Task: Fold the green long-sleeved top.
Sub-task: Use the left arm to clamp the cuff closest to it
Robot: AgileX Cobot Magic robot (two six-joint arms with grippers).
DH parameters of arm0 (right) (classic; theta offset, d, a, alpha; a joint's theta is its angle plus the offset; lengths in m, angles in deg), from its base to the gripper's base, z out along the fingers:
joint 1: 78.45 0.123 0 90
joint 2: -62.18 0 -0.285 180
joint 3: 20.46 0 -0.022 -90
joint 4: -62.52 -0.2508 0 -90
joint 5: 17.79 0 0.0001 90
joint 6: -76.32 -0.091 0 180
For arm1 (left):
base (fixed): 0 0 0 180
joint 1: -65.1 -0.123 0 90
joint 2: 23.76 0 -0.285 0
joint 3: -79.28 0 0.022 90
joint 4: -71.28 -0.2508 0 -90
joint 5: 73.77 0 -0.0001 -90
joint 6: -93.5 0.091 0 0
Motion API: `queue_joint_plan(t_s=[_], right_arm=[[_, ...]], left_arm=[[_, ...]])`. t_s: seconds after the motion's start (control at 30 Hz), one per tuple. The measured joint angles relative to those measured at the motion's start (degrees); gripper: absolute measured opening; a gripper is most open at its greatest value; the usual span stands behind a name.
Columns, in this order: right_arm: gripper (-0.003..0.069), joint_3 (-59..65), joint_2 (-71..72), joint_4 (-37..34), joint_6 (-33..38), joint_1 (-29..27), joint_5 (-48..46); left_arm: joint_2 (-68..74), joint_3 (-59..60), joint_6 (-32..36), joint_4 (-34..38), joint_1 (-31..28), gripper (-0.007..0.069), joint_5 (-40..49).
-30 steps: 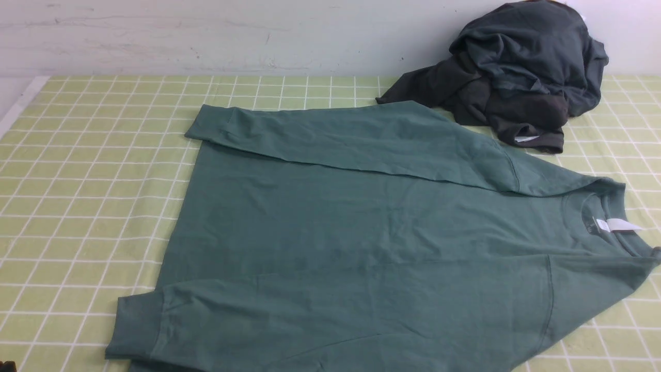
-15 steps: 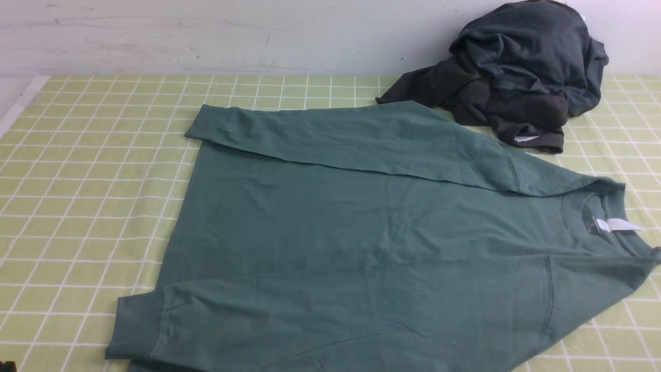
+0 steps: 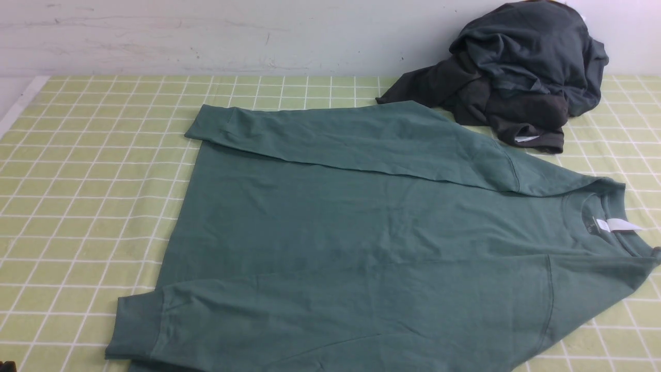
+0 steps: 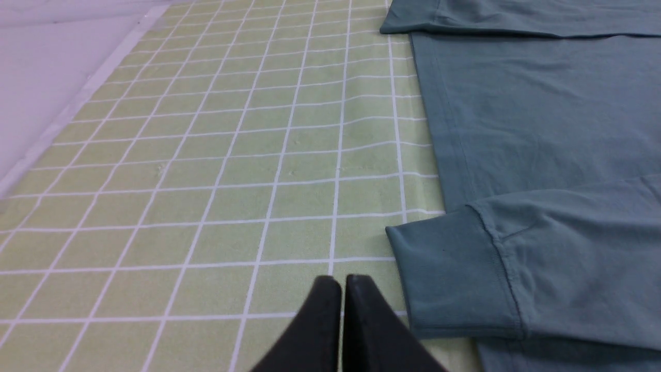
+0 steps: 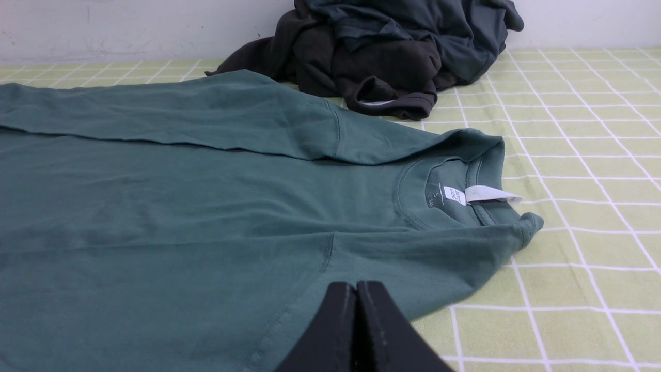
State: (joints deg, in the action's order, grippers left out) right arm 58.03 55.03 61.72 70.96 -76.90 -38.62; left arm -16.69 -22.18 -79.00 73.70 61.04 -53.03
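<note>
The green long-sleeved top (image 3: 361,232), mid-frame, looks soft, light and limp, best pinched at its edges; left gripper (image 4: 341,283) and right gripper (image 5: 356,287) are both closed, empty.

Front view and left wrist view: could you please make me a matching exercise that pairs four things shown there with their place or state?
Things
1. green long-sleeved top
2. pile of dark garments
3. white neck label
4. left gripper

Place or state
a. crumpled against the wall, on the robot's right
b. shut, over the checked cloth, next to a ribbed cuff
c. spread flat, both sleeves folded across the body
d. sticking out at the collar

Pairs: 1-c, 2-a, 3-d, 4-b
</note>
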Motion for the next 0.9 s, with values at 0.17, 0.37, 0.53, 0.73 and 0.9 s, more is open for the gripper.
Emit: queue_joint_plan(t_s=[0.17, 0.37, 0.53, 0.73, 0.9], right_arm=[[-0.0011, 0.00, 0.00, 0.00, 0.00, 0.00, 0.00], [-0.0011, 0.00, 0.00, 0.00, 0.00, 0.00, 0.00], [-0.0011, 0.00, 0.00, 0.00, 0.00, 0.00, 0.00], [-0.0011, 0.00, 0.00, 0.00, 0.00, 0.00, 0.00], [-0.0011, 0.00, 0.00, 0.36, 0.00, 0.00, 0.22]], left_arm=[[0.00, 0.00, 0.00, 0.00, 0.00, -0.0001, 0.00], [0.00, 0.00, 0.00, 0.00, 0.00, -0.0001, 0.00], [0.00, 0.00, 0.00, 0.00, 0.00, -0.0001, 0.00], [0.00, 0.00, 0.00, 0.00, 0.00, -0.0001, 0.00], [0.00, 0.14, 0.12, 0.00, 0.00, -0.0001, -0.99]])
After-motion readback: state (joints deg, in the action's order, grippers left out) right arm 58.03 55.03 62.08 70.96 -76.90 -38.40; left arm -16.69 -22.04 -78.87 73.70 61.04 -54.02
